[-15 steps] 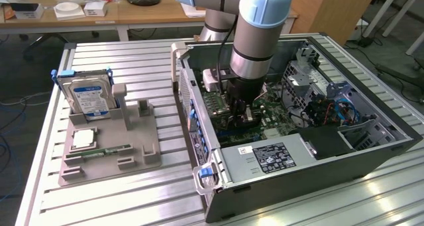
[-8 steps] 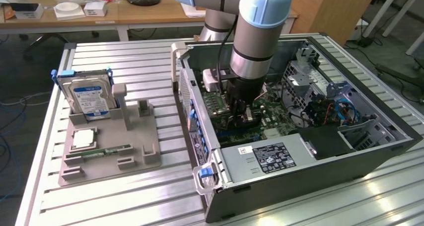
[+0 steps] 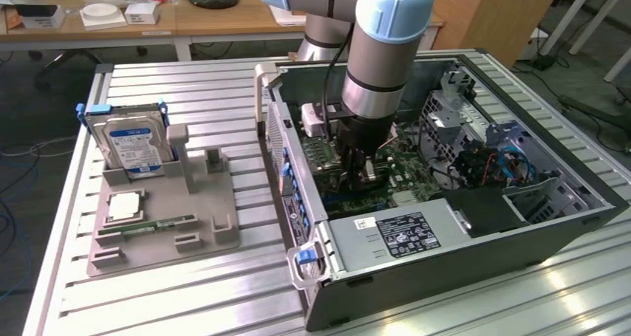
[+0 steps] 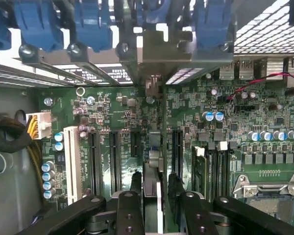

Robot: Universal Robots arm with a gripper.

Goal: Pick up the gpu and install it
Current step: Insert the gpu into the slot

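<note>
From my station I see the arm reaching down into the open computer case (image 3: 552, 225), which lies on its side on the slatted table (image 3: 177, 299). The gripper (image 3: 357, 166) is low over the motherboard (image 3: 404, 177); the arm's own bulk hides most of what sits beneath it in the exterior view, so I cannot make out the card there.

The wrist view serves me better. The gpu (image 4: 154, 161) appears edge-on, a thin dark strip standing on the motherboard (image 4: 112, 112) among the black expansion slots and running away from the gripper (image 4: 155, 178) toward the case's rear wall. Its far end meets the metal there under the row of blue clips (image 4: 88, 24); the join is crowded and I cannot tell how fully it is seated. The fingers (image 4: 135, 178) flank the card on both sides with a narrow sliver of space showing, so I read the tool as let go, jaws parted and not pinching; their roots are cut off by the frame's edge.

At the exterior view's left, the grey tray (image 3: 158, 255) holds the hard drive (image 3: 133, 144) upright and the memory stick (image 3: 148, 225) lying flat; the power supply (image 3: 404, 236) fills the case's near end.
</note>
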